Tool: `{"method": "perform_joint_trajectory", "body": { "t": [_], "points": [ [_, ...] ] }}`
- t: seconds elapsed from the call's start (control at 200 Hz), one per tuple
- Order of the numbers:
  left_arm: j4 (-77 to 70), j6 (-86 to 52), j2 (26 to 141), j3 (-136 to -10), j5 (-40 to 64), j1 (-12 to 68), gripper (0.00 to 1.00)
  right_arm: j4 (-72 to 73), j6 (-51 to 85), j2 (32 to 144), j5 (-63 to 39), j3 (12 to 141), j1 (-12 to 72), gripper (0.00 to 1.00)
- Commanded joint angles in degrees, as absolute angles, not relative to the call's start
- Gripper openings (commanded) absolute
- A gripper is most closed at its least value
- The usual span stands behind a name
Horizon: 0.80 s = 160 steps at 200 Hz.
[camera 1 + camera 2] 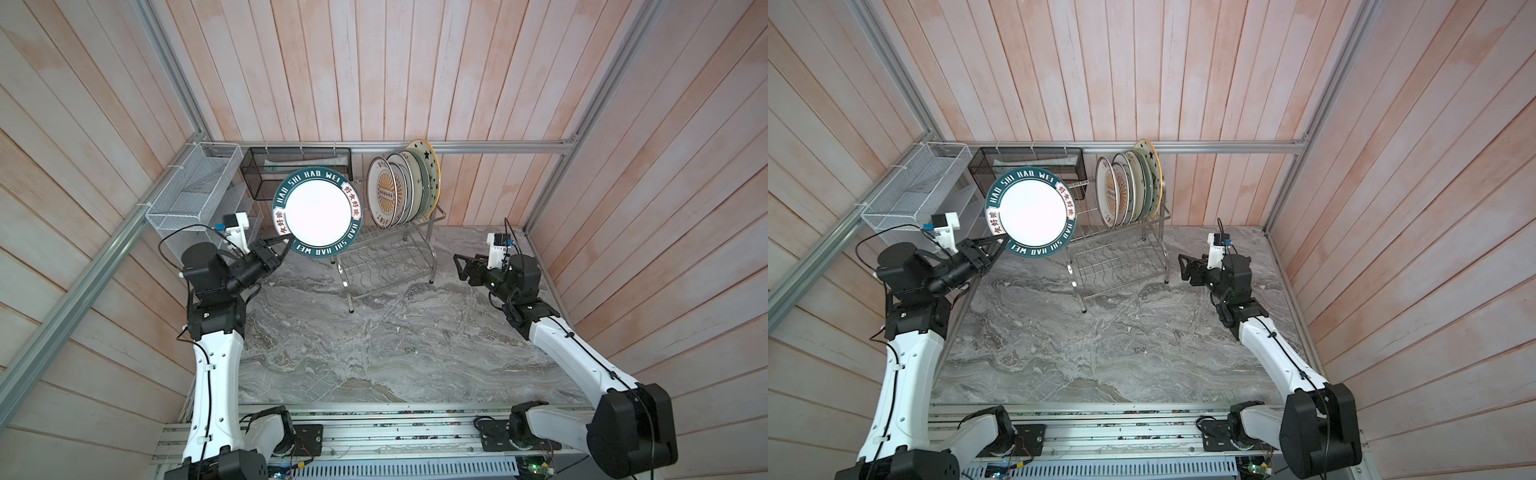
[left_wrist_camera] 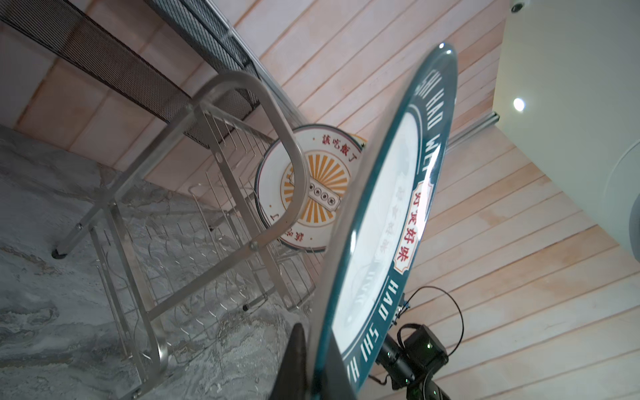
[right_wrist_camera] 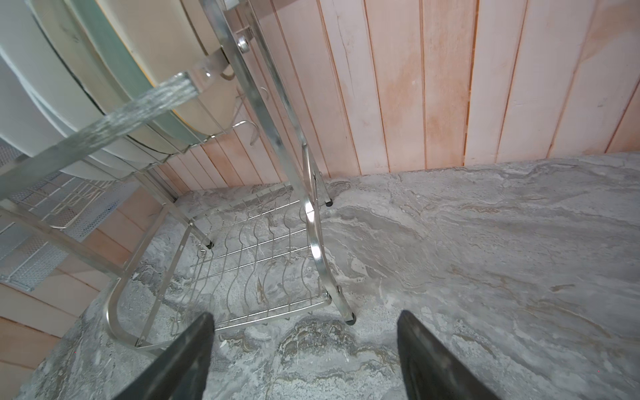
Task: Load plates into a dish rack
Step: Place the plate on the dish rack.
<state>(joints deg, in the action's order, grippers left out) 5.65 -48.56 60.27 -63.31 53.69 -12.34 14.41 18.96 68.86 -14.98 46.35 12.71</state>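
The left hand (image 1: 286, 244) pinches the green-rimmed plate (image 1: 318, 210) by its edge, up in the air beside the dish rack (image 1: 376, 266), and should tip it straight and slide it gently into a free slot by the other plates (image 1: 388, 195); the right hand (image 1: 458, 270) is spread wide.

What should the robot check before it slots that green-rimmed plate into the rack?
1. Left gripper shut on the plate's rim: ok.
2. Free slots in the rack's upper tier, beside the racked plates: ok.
3. Plate over those slots: not ok; it hangs off the rack's end.
4. Plate turned like the racked plates: not ok; its face is angled differently.
5. Right gripper open, empty and apart from the rack: ok.
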Motion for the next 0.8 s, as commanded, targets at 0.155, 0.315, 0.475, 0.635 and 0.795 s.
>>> {"method": "perform_joint_trajectory", "body": {
  "t": [0.155, 0.315, 0.475, 0.635, 0.795],
  "points": [
    [6.7, -37.8, 61.0, -62.4, 53.3, 1.6, 0.0, 14.2, 17.8, 63.2, -23.3, 49.1, 12.9, 0.83],
    [7.1, -33.1, 64.0, -61.1, 50.5, 10.4, 0.0, 11.4, 18.8, 59.7, -24.6, 50.8, 11.9, 0.83],
    [9.8, -29.7, 67.2, -61.0, 43.2, 16.5, 0.0, 10.5, 19.5, 56.0, -28.1, 51.0, 9.3, 0.84],
    [7.7, -28.6, 68.2, -60.3, 41.8, 19.0, 0.0, 10.2, 19.1, 54.2, -36.7, 51.9, 7.7, 0.85],
    [5.0, -29.4, 68.4, -59.1, 42.8, 19.2, 0.0, 14.1, 22.0, 54.8, -45.8, 51.8, 7.7, 0.84]
  ]
}}
